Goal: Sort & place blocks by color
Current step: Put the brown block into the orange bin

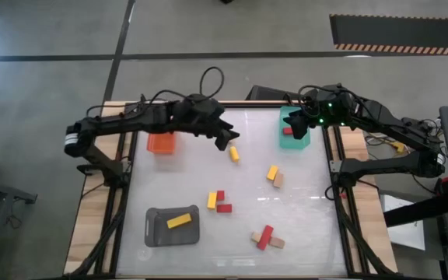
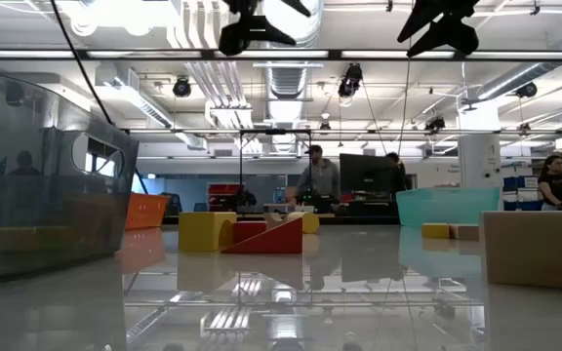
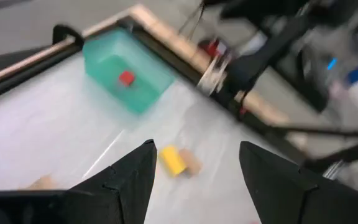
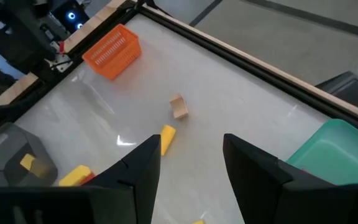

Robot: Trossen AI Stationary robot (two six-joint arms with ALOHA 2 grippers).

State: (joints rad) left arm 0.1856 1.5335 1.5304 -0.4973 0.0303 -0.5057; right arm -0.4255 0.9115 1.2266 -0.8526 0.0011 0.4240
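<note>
Small blocks lie flat and scattered on the white table: a yellow one (image 1: 233, 154), a yellow and tan pair (image 1: 274, 176), a yellow and red cluster (image 1: 218, 201), and a red and tan cluster (image 1: 266, 237). One yellow block (image 1: 179, 221) lies in the grey tray (image 1: 155, 232). One red block (image 1: 288, 131) lies in the green tray (image 1: 300, 140). My left gripper (image 1: 228, 140) is open and empty, above the table beside the orange tray (image 1: 161, 142). My right gripper (image 1: 294, 124) is open and empty over the green tray. A tan block (image 4: 179, 107) shows in the right wrist view.
The orange tray stands at the far left, the green tray at the far right and the grey tray at the near left. The wooden table frame (image 1: 344, 194) runs along both sides. People stand in the room beyond the table (image 2: 317, 174).
</note>
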